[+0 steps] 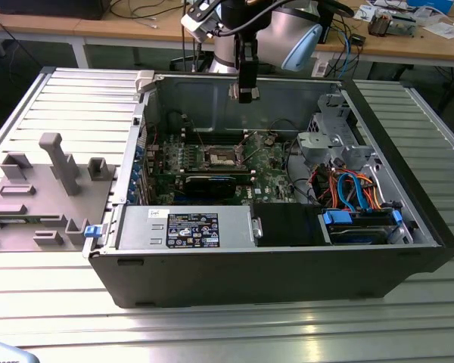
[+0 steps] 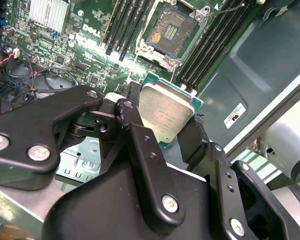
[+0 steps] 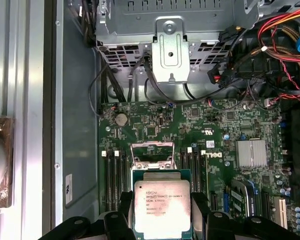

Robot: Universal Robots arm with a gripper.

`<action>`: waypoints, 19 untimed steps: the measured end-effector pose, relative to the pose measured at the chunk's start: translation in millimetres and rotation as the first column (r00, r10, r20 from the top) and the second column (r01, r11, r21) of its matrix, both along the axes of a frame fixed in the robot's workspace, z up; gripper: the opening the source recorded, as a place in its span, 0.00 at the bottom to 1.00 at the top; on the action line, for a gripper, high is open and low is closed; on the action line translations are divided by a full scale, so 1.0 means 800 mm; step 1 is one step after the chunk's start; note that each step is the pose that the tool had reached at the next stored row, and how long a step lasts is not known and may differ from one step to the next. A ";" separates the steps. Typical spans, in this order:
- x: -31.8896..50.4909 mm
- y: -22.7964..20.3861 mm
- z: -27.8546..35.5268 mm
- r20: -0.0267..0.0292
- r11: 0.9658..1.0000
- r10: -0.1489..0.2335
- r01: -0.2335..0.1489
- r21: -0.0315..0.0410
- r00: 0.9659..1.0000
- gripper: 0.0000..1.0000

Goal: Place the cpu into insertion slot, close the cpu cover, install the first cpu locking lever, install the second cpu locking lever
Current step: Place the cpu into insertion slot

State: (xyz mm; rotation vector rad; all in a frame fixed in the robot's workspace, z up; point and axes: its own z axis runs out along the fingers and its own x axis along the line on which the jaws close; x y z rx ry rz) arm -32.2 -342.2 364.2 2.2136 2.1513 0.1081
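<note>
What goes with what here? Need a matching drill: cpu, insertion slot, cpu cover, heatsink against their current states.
Things
1. cpu
2. insertion slot
3. cpu cover
4. heatsink

States
A. empty, contacts exposed
B. silver fins, sitting on the green board
C. held in the end effector, above the board
D. swung open, not over the socket

Pairs: 1-C, 2-A, 3-D, 4-B
</note>
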 end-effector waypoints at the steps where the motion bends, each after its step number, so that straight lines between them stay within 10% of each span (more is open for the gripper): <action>1: 0.000 0.0000 0.0000 0.000 1.000 -0.001 0.001 0.000 1.000 0.55; 19: 0.000 0.0000 0.0000 0.000 0.999 -0.038 0.038 0.000 0.999 0.55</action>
